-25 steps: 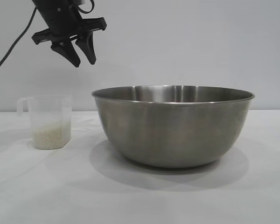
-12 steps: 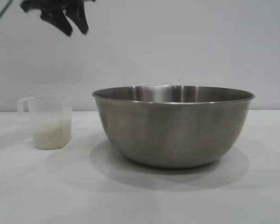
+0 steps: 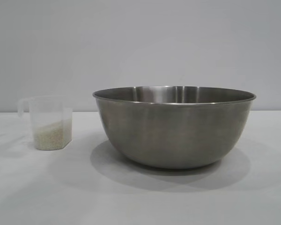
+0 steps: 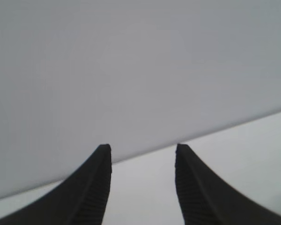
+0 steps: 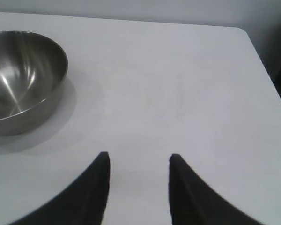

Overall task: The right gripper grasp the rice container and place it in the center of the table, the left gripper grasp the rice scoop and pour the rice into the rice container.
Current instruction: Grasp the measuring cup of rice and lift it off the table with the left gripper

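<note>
The left gripper (image 4: pixel 140 154) has lifted clear out of the front view — a second ago it hung above the rice scoop (image 3: pixel 46 123) — jaws apart, holding nothing. The scoop stands on the table (image 3: pixel 37 197) with rice (image 3: pixel 51 136) inside, beside the rice container (image 3: pixel 174 126). The right gripper (image 5: pixel 138 159) waits open, well off. Looks like the arm is retreating, not pouring.

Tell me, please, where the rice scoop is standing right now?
In the exterior view the rice scoop stands upright on the table at the left, just left of the rice container and not touching it.
</note>
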Available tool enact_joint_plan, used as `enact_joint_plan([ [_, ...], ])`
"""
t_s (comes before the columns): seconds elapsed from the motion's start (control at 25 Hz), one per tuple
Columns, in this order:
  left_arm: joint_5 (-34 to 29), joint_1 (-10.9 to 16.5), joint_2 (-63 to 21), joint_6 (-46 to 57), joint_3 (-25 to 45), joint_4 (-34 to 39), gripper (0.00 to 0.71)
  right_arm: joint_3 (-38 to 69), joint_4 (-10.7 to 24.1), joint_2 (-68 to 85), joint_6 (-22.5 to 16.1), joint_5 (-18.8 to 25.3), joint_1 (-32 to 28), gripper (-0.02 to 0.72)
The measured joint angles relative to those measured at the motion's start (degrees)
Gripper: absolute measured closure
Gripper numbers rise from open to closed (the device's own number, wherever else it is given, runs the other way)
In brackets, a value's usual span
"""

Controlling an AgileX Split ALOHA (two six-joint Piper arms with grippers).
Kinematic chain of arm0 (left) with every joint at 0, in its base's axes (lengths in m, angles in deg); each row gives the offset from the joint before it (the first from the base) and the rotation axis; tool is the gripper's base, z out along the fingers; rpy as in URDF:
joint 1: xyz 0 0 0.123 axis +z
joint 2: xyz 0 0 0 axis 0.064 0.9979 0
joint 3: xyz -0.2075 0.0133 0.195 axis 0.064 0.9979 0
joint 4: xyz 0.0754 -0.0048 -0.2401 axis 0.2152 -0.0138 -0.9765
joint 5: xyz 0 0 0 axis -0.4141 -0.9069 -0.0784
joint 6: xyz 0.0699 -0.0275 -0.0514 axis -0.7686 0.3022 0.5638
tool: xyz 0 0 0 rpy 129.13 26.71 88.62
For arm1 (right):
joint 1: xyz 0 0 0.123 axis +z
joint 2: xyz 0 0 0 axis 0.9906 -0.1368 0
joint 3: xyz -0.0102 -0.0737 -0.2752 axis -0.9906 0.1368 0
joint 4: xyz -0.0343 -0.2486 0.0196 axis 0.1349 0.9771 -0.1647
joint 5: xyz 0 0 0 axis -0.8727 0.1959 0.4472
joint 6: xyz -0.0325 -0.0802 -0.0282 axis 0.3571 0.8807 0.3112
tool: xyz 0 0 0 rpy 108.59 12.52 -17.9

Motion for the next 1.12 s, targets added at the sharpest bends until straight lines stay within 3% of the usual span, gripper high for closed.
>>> enact_joint_plan([
  [0.32,0.64,0.0,0.98,3.74,5.33,1.21,0.441,0.0,0.0,0.0,0.0,0.0,0.0,0.414],
  [0.48,2.75,0.0,6.99,4.2,5.54,1.45,0.441,0.0,0.0,0.0,0.0,0.0,0.0,0.414],
  [0.84,15.79,0.0,22.32,6.8,5.54,6.24,0.441,0.0,0.0,0.0,0.0,0.0,0.0,0.414],
  [1.12,16.84,0.0,28.75,7.44,5.43,6.74,0.441,0.0,0.0,0.0,0.0,0.0,0.0,0.414],
])
